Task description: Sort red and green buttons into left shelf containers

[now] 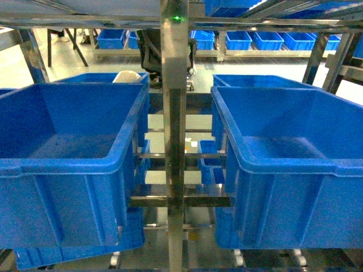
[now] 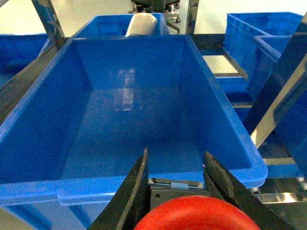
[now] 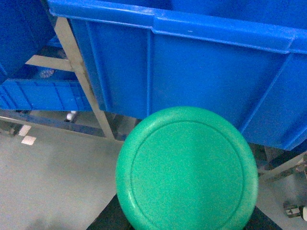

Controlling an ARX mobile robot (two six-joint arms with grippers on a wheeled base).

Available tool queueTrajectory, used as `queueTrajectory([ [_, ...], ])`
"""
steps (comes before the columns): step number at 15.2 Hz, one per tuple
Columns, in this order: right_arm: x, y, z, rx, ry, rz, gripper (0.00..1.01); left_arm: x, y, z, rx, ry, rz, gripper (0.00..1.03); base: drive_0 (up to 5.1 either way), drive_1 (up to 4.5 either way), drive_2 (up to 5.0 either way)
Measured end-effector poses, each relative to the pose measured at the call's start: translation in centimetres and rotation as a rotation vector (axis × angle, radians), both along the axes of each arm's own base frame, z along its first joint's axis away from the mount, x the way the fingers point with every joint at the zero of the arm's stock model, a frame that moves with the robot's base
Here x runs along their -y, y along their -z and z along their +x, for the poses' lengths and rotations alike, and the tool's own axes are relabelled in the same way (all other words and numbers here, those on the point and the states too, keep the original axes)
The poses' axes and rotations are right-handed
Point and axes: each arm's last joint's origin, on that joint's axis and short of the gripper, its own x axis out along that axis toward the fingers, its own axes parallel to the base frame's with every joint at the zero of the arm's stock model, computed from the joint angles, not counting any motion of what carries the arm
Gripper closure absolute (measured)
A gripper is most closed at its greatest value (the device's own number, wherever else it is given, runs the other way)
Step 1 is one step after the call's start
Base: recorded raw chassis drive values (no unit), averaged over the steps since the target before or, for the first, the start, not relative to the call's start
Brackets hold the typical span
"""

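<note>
The left tool (image 2: 175,179) holds the red button (image 2: 196,213) just short of the left bin's (image 2: 144,184) near rim, ready to carry forward and drop, while the right tool (fingers barely visible) apparently grips the green button (image 3: 187,167) below another bin (image 3: 201,72).

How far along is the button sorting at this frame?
Nothing is deposited yet: the left blue bin looks empty inside. In hand: the left gripper holds the red button just short of that bin's near rim; the right gripper carries the green button below another bin. Both drops remain.
</note>
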Motion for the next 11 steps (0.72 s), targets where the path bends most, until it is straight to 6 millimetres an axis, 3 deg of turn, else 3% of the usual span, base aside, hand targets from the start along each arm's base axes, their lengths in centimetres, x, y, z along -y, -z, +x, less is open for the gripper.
queueTrajectory([
  [2,0.00,0.00,0.00,0.000,0.000,0.000,0.75,0.01,-0.04,-0.03,0.003,0.001,-0.001,0.74,0.0,0.00,0.0],
  [5,0.01,0.03,-0.02,-0.003,0.003,-0.001,0.75,0.06,-0.08,-0.04,0.006,0.007,-0.002,0.74,-4.6,3.57,1.7],
  [11,0.00,-0.01,0.00,0.001,0.000,0.000,0.75,0.08,-0.09,-0.09,0.004,0.009,-0.002,0.74,0.1,0.07,0.1],
])
